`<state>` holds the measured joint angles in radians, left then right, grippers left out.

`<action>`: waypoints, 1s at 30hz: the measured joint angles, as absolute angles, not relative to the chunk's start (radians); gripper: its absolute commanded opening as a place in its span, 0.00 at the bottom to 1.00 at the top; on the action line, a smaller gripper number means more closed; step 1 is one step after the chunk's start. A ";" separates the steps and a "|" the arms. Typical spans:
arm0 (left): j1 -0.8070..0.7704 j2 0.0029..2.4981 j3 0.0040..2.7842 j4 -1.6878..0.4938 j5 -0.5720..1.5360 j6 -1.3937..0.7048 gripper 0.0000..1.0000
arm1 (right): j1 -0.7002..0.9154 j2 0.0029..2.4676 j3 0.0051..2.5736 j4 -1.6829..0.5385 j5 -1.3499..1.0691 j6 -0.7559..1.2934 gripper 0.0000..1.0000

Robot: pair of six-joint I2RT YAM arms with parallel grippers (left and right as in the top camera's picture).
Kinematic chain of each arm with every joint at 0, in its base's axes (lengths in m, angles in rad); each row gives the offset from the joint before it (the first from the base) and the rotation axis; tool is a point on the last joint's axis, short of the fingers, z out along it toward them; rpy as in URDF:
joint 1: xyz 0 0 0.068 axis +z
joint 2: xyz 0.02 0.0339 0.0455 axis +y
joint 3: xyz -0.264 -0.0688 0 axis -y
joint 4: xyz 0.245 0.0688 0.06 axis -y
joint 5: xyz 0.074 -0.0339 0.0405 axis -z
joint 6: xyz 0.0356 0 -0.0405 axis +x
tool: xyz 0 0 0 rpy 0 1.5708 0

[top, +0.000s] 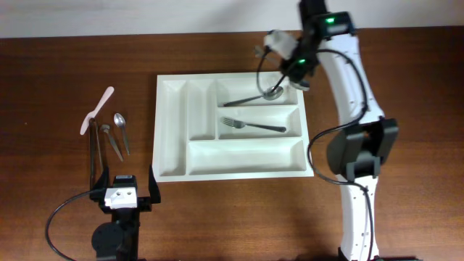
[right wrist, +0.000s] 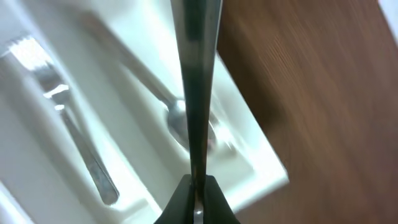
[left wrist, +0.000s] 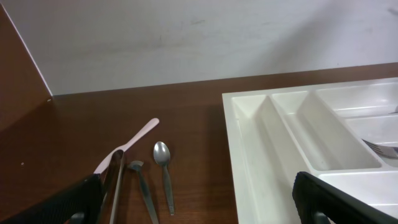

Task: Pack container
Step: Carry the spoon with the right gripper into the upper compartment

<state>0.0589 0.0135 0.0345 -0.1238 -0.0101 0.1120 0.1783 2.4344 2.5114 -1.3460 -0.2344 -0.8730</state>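
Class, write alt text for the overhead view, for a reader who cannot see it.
A white five-compartment container sits on a brown table, holding a spoon and a fork in separate right-hand compartments. The right gripper, shut, hovers over the spoon's compartment; the open left gripper sits near loose cutlery left of the container.

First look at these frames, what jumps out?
The large white plastic five-compartment cutlery tray fills mid-table, a metal fork in its middle right compartment and a metal spoon in the one above. The right gripper hangs over the spoon, jaws shut; a pink plastic utensil lies left of the tray.
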 measured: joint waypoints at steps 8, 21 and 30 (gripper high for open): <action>0.059 0.014 0.035 -0.124 -0.010 0.112 0.99 | 0.253 2.470 2.511 -1.297 -0.239 -1.012 0.04; 0.059 0.014 0.035 -0.124 -0.010 0.112 0.99 | 0.250 2.578 2.511 -1.271 -0.258 -1.034 0.26; 0.059 0.014 0.035 -0.124 -0.010 0.112 0.99 | 0.250 2.578 2.511 -1.237 -0.264 -0.945 0.45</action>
